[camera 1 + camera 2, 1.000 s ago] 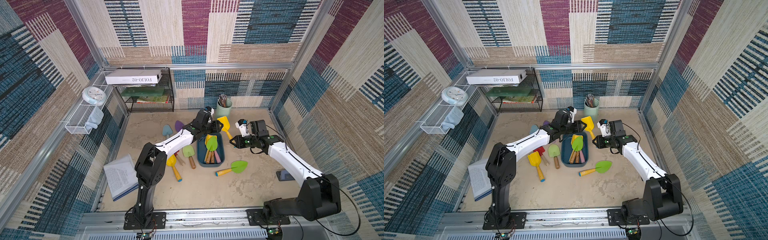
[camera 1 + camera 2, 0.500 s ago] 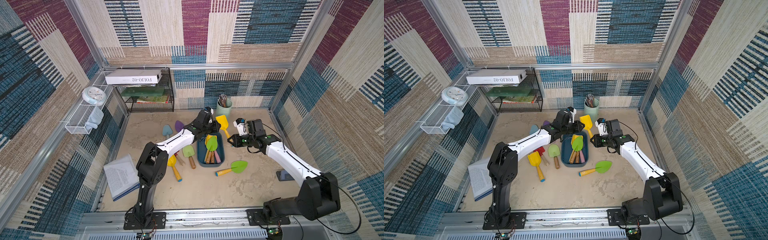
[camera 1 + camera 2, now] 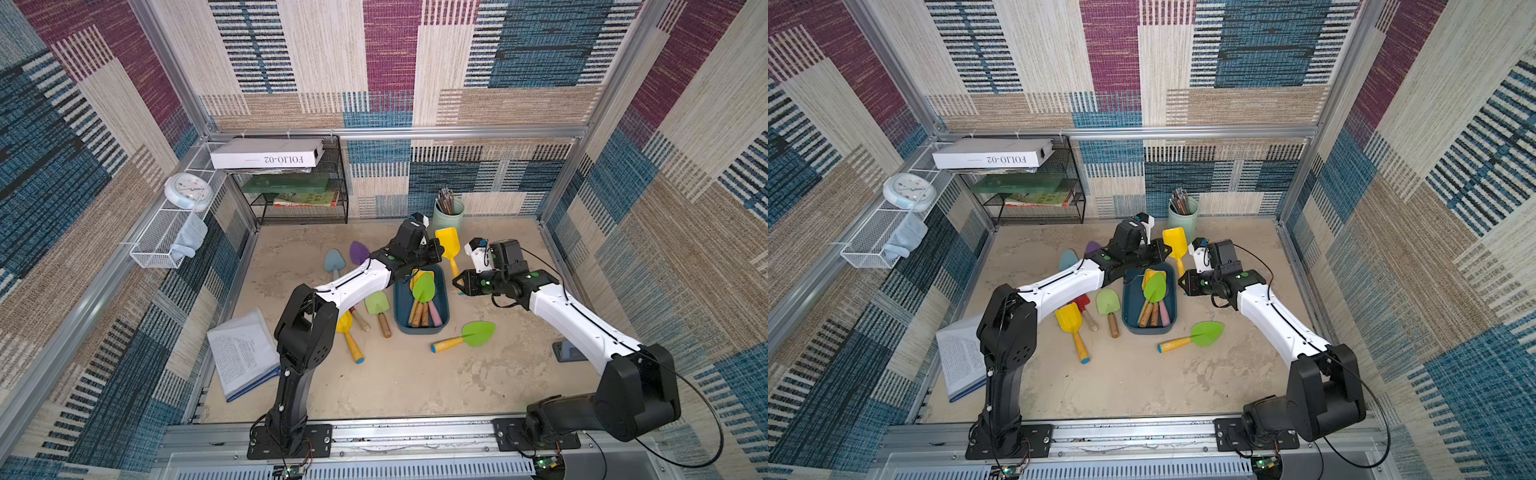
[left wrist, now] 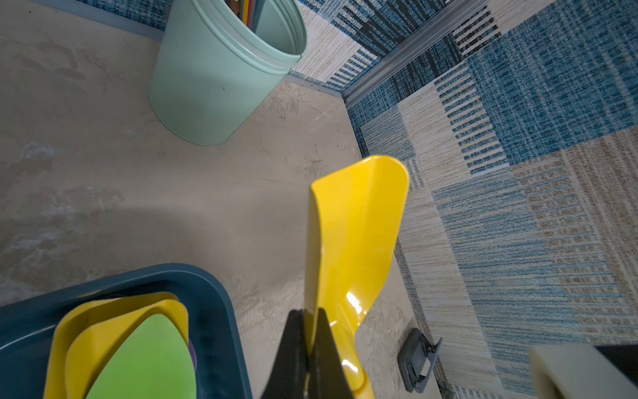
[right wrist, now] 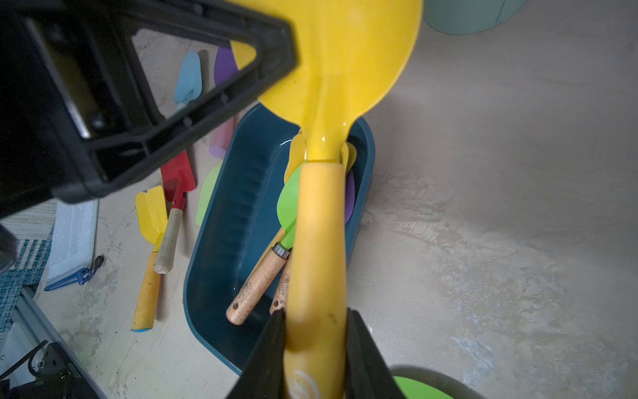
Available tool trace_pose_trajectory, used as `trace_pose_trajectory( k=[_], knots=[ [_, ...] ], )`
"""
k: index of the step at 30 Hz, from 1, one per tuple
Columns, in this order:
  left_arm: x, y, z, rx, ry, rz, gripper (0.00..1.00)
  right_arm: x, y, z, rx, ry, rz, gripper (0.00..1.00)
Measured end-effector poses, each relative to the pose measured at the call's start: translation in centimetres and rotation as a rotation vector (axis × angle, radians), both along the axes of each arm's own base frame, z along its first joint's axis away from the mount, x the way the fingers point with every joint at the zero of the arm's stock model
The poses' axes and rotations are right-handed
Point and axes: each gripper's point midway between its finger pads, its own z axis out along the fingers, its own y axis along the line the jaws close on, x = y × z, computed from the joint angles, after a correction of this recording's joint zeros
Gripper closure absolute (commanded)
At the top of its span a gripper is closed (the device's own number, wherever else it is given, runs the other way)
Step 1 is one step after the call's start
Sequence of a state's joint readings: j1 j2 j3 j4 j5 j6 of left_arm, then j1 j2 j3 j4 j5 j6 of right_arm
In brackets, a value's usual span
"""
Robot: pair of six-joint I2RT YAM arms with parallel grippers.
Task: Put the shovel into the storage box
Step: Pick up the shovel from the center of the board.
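1. looking down on a beige mottled tabletop [image 3: 374, 386] fenced by patchwork woven walls [image 3: 390, 62] in both top views.
2. finding the yellow shovel [image 3: 448, 246] just above the centre of the frame, blade pointing up toward the mint cup [image 3: 448, 214], outside the storage box [image 3: 402, 305] and just beside its upper right corner.
3. clamping the right gripper [image 5: 316, 317] on the shovel's handle, jaws pressing both sides at the bottom of the right wrist frame.
4. pinching the left gripper [image 4: 312, 314] together on the edge of the shovel's blade, low in the left wrist frame.
5. holding several other shovels inside the box at frame centre, a green-bladed shovel [image 3: 424, 286] on top.
6. leaving a loose green shovel [image 3: 478, 332] lying on the table, lower right of the box.
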State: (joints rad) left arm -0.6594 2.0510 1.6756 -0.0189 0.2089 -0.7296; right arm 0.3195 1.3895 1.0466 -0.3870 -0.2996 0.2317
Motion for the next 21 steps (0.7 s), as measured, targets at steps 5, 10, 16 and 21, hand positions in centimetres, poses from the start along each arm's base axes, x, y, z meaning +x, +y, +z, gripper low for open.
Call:
trace_pose_trajectory(
  k=[5,10,16,21],
  knots=[
    [0.0,0.0,0.0,-0.001,0.000,0.000,1.00,0.0,0.0,0.1,0.006,0.001,-0.007,0.66],
    [0.0,0.8,-1.3,0.061,0.006,0.016,1.00,0.0,0.2,1.7,0.030,-0.044,-0.001,0.51],
    [-0.4,2.0,-1.9,0.145,0.015,0.014,1.00,-0.4,-0.1,3.6,0.037,-0.094,-0.006,0.47],
    [-0.7,3.2,0.0,0.232,-0.023,0.006,1.00,-1.1,-0.7,5.2,0.040,-0.144,-0.022,0.45]
  ],
)
